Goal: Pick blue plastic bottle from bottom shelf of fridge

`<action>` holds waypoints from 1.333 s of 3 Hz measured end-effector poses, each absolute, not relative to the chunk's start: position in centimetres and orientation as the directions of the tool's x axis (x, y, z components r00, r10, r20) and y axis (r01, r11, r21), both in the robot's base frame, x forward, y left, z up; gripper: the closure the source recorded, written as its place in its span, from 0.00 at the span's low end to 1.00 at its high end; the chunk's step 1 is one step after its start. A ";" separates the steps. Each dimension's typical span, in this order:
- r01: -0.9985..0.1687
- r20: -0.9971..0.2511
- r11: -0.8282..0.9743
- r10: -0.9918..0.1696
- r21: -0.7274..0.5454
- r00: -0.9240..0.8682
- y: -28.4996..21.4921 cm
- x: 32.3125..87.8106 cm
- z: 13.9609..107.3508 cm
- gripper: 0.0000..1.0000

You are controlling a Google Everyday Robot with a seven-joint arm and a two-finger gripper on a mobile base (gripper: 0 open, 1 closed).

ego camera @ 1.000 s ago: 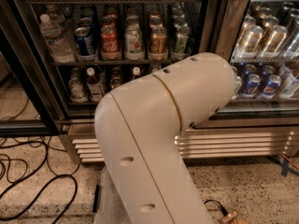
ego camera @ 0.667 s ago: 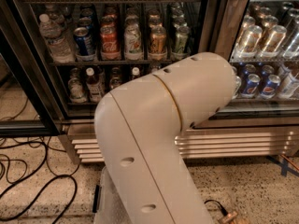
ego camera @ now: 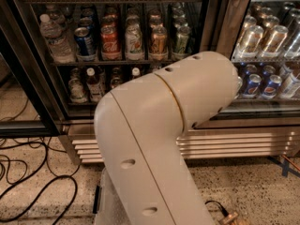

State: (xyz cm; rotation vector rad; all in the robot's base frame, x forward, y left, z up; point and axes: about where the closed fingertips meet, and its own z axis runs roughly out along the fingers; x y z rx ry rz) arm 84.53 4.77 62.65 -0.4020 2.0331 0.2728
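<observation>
The beige arm (ego camera: 159, 139) fills the frame's centre, hiding the gripper (whether it grips anything cannot be told). Behind lies the fridge (ego camera: 35, 64) with its steel grille (ego camera: 243, 146). The bottom shelf (ego camera: 82, 104), left of centre, carries white-capped bottles (ego camera: 93, 81); which is the blue plastic bottle I cannot tell, labels unreadable

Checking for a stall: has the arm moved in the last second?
No. The arm covers the same stretch of the grille and bottom shelf as before. The gripper is out of view.
</observation>
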 end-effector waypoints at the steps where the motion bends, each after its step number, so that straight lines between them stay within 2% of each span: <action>1: -0.393 -0.882 0.919 -0.167 0.023 -0.441 4.8 84.5 62.7 1.00; 4: -0.390 -0.888 0.921 -0.181 -0.002 -0.422 5.0 84.5 63.6 1.00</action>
